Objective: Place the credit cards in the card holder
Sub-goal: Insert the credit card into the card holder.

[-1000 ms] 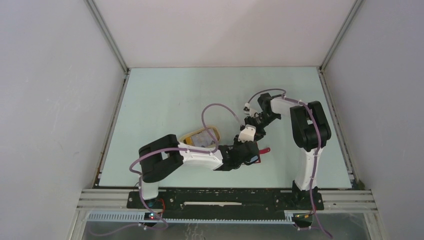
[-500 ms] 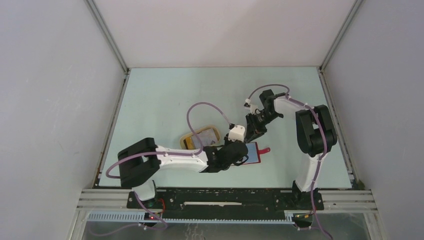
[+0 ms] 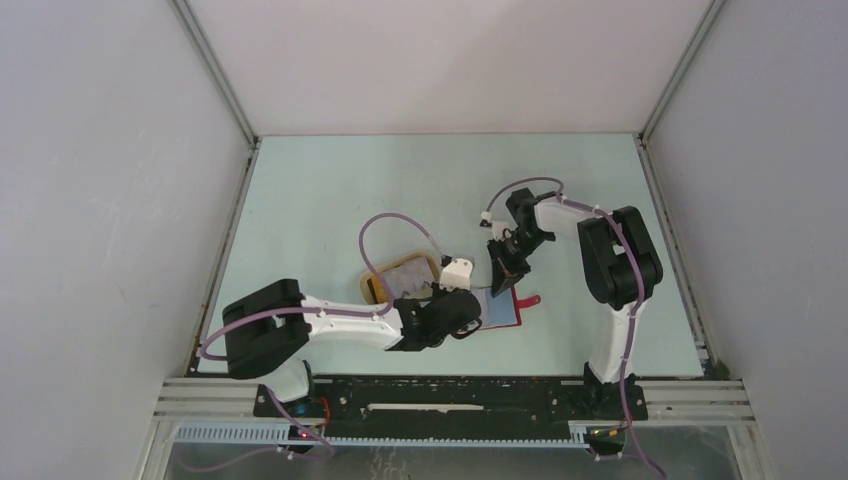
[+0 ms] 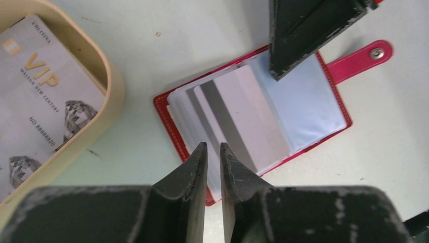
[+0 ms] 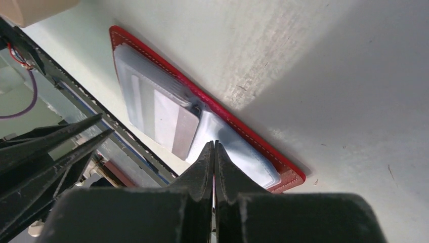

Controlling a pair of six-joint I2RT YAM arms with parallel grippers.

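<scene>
Partway. Hovering left gripper (image 4: 212, 147) at near edge, jaws a sliver apart, empty. Got one striped card (image 4: 243, 119) tucked into card holder (image 4: 308, 109), open on worktop (image 4: 202, 40). Pinning its far page with right gripper (image 5: 213, 144), jaws together. More credit cards (image 4: 45, 96) waiting in tray (image 4: 109, 76).

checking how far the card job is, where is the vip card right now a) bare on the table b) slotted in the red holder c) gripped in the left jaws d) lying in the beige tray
D: the VIP card lies print side up inside the beige tray, with bare table between the tray and the open card holder.
</scene>
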